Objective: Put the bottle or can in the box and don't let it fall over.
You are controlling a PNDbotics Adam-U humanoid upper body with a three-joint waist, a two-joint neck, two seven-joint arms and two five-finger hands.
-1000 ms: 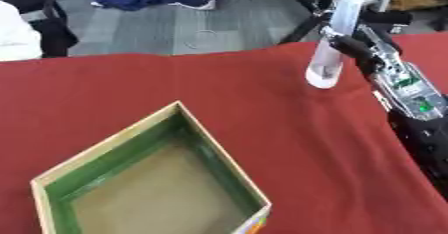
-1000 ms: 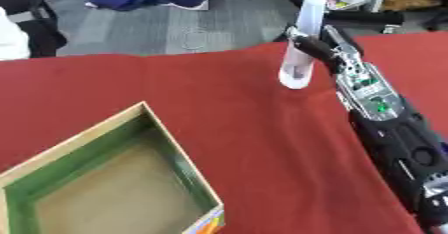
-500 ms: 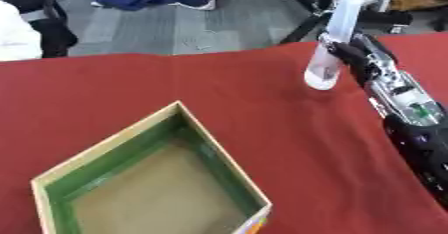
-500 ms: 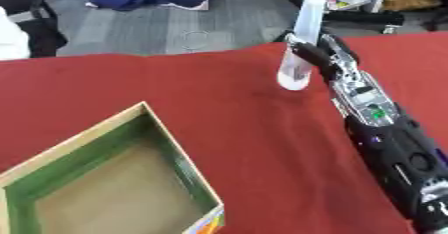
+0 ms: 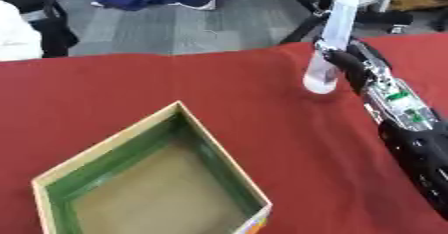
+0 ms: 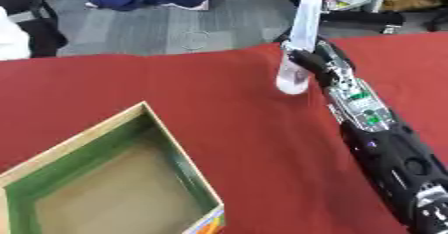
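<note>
One bottle: a tall, pale, see-through bottle (image 5: 331,43) stood upright at about 1 o'clock on the table (image 5: 219,88), close to the far edge.
Right hand: the right hand (image 5: 339,62) reached in from 4 o'clock and was curled round the bottle's lower part; the bottle's base looked to be on or just above the red cloth, which of the two could not be told.
Left hand: in neither view.
Box: the open box (image 5: 140,178), tan floor and green inner walls, sat at about 7 o'clock, well apart from the bottle, with nothing inside.
Done: judged from this, the bottle was grasped and upright.
Left: the carry toward 7 o'clock, the lowering inside the walls, and a release that leaves it standing.
Open room: bare red cloth lay between bottle and box, with nothing in the path.
Edges: the far table edge ran just behind the bottle; the box's far corner pointed toward 12 o'clock, and its walls would likely need clearing from above, since a tall narrow bottle probably tips easily if its base clips a rim.
</note>
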